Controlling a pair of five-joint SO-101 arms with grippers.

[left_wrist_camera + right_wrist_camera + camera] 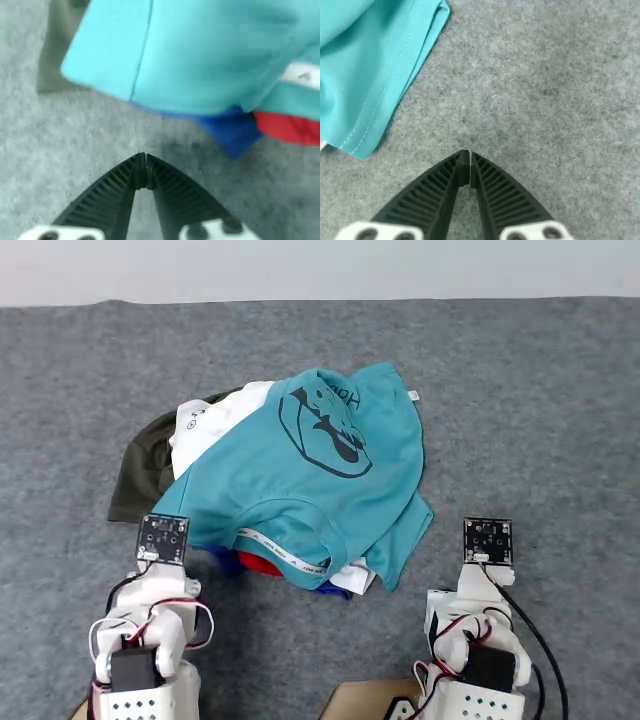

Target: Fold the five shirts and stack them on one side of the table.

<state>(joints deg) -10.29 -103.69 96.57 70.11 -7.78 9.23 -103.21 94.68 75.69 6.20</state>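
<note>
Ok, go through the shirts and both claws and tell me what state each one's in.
teal shirt: unfolded, spread over the others
white shirt: unfolded, partly under the teal one
olive shirt: crumpled, partly covered, sticking out sideways
blue shirt: buried, corner peeking out
red shirt: buried, edge peeking out
left claw: shut, empty
right claw: shut, empty

A teal shirt [310,480], printed with a dark emblem, is spread crumpled over an unfolded heap at the middle of the bench [540,390]. A white shirt [215,425] and an olive shirt [145,465] are exposed at its left; a blue shirt [222,558] and a red shirt [258,564] are seen under its near edge.
</note>
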